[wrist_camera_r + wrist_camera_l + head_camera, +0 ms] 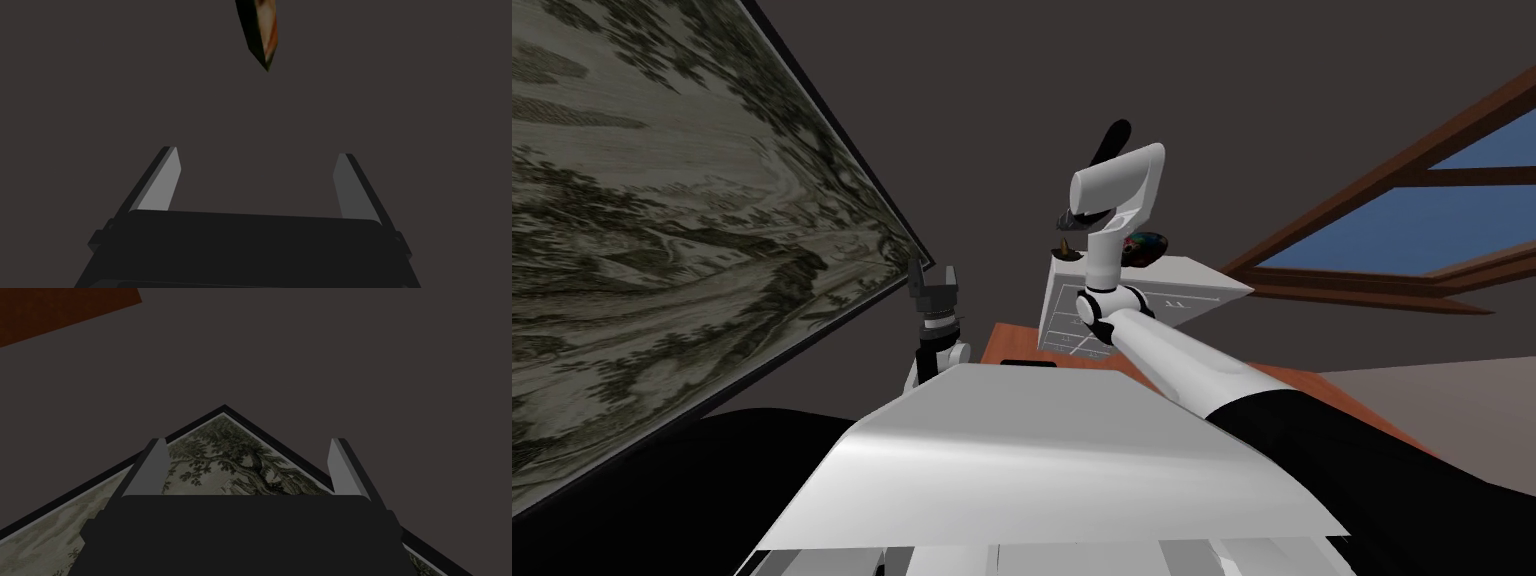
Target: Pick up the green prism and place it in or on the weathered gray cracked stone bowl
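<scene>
Nothing done yet: right gripper (257, 152) wide open, empty. Dark greenish pointed prism (260, 35), I judge, ahead of its fingers, apart, at the white cabinet (1202, 280), head-view centre. Left gripper (247, 440) open, empty, centre-left. Grasp, carry, place in bowl: all left.

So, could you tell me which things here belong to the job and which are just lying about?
Job: right end effector, open; dark greenish pointed object ahead of it, likely the prism.
Lying about: framed picture; window; left end effector, open.

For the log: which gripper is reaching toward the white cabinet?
The right gripper, stretched out forward; the left gripper stands raised beside the framed picture.
</scene>
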